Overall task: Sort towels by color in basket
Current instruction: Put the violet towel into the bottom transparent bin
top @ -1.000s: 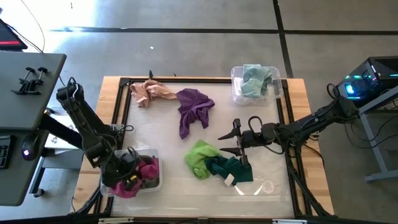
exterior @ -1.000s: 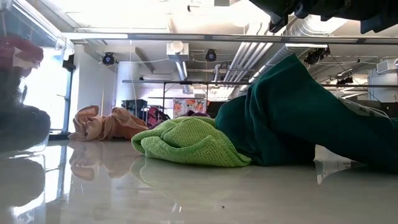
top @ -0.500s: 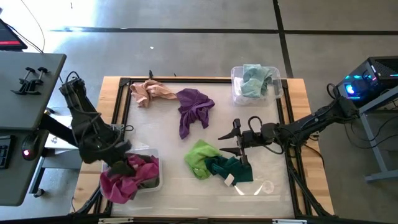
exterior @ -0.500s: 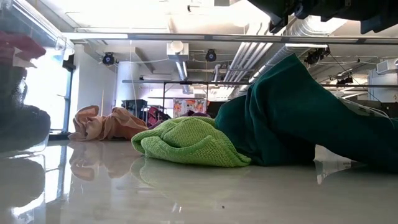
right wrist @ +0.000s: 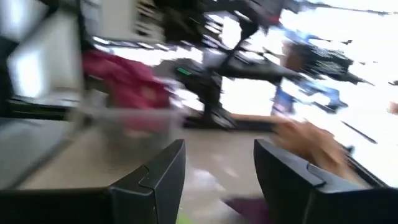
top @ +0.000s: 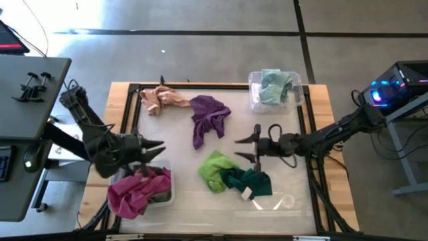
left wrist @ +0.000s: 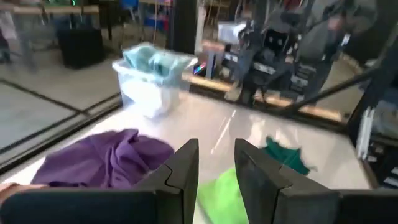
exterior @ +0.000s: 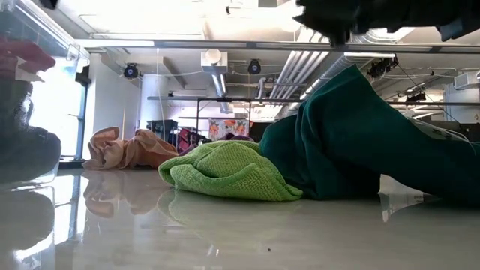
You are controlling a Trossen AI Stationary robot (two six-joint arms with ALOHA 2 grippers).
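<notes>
A magenta towel [top: 137,191] lies heaped in the clear near-left bin [top: 167,195], one end draped over its near rim. My left gripper [top: 152,150] hovers open above that bin, pointing toward the table's right. On the table lie a lime green towel [top: 215,171] and a dark green towel [top: 249,181], overlapping. Farther back lie a purple towel [top: 208,117] and a peach towel [top: 164,99]. Pale teal towels [top: 274,86] fill the far-right bin. My right gripper [top: 242,149] hangs open high above the table, beyond and to the right of the lime green towel.
The far-right bin [top: 255,100] stands by the black frame rail [top: 309,127] that borders the white table top. Bare table shows between the near-left bin and the lime green towel, and along the near edge. A grey side table [top: 27,120] stands left of the table.
My left gripper rose out of the near-left bin and swung level toward the table's right, leaving the magenta towel behind. That towel now lies spread in the bin, over its near rim. My right gripper shifted slightly toward the far edge.
</notes>
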